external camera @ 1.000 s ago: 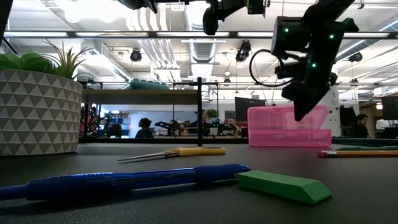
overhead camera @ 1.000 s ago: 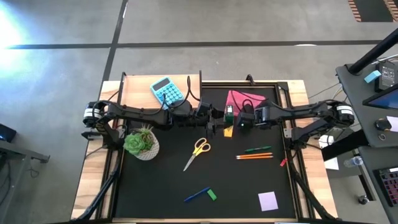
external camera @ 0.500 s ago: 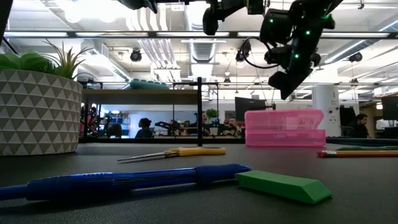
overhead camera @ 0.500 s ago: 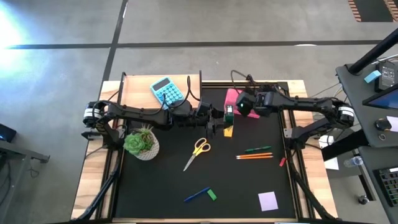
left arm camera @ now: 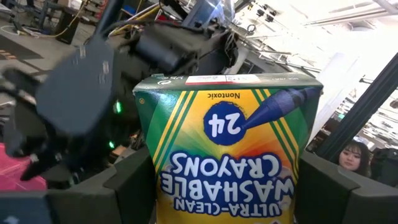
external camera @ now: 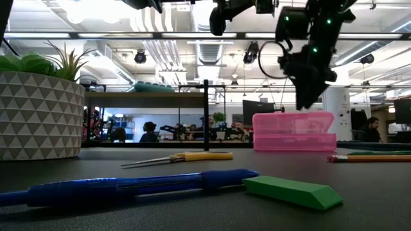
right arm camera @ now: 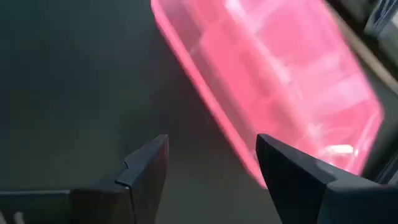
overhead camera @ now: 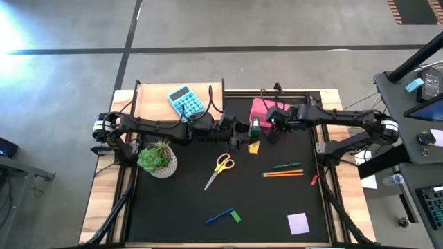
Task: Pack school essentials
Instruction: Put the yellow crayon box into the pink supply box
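My left gripper (overhead camera: 243, 136) hovers over the middle of the table's far half, shut on a green-and-yellow crayon box (left arm camera: 227, 137). My right gripper (right arm camera: 211, 168) is open and empty, hovering just above the near edge of the pink plastic case (overhead camera: 258, 108), which lies flat on the black mat (external camera: 294, 131). On the mat lie the yellow-handled scissors (overhead camera: 221, 166), orange and green pencils (overhead camera: 284, 170), a blue pen (overhead camera: 219, 217), a green eraser (overhead camera: 236, 217) and a lilac note pad (overhead camera: 298, 223). My left gripper pinches the crayon box between its two fingers (left arm camera: 134, 186), one on each narrow side (left arm camera: 149, 174). The box stands between them with its print upside down in the wrist view, lifted clear of the mat.
A potted plant in a white pot (overhead camera: 158, 160) stands by the left arm. A blue calculator (overhead camera: 184, 101) lies on the wooden board at the far left. Room is free on the mat's near left part. People sit in the room beyond the table.
My right gripper rose from the pink case toward the table's far edge, then came back down and toward the near edge beside the case. The case's lid, flat a second ago, still lies flat. My left gripper stayed still with the crayon box.
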Motion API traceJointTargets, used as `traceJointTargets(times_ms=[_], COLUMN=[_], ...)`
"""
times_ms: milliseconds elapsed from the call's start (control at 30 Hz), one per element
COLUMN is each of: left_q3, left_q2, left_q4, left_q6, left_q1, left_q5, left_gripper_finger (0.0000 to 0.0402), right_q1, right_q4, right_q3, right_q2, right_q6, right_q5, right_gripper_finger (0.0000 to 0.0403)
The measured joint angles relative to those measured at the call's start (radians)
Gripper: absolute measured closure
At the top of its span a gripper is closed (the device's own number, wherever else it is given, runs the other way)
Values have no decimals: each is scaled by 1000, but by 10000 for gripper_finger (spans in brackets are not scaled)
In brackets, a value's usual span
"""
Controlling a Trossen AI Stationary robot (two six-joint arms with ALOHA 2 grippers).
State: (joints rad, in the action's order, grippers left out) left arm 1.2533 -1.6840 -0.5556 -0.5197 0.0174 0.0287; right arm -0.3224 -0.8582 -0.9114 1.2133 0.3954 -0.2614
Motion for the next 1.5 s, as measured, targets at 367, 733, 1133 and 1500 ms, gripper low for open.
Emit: traceJointTargets(times_ms=[367, 733, 1133, 1500], left_q3=[0, 0, 9, 2], left_q2=[0, 0, 0, -43], left_q4=[0, 5, 4, 14], left_q6=[0, 0, -69, -69], left_q1=[-2, -1, 1, 2], left_q5=[5, 5, -4, -13], left_gripper_finger=[127, 127, 127, 127], right_q1=[-7, -29, -74, -68], right_q4=[67, 181, -22, -85], right_q3=[127, 127, -1, 94], right_q2=[2, 2, -2, -15], right_q6=[0, -120, -141, -348], right_q5=[-117, -419, -343, -340], right_gripper_finger=[170, 170, 170, 170])
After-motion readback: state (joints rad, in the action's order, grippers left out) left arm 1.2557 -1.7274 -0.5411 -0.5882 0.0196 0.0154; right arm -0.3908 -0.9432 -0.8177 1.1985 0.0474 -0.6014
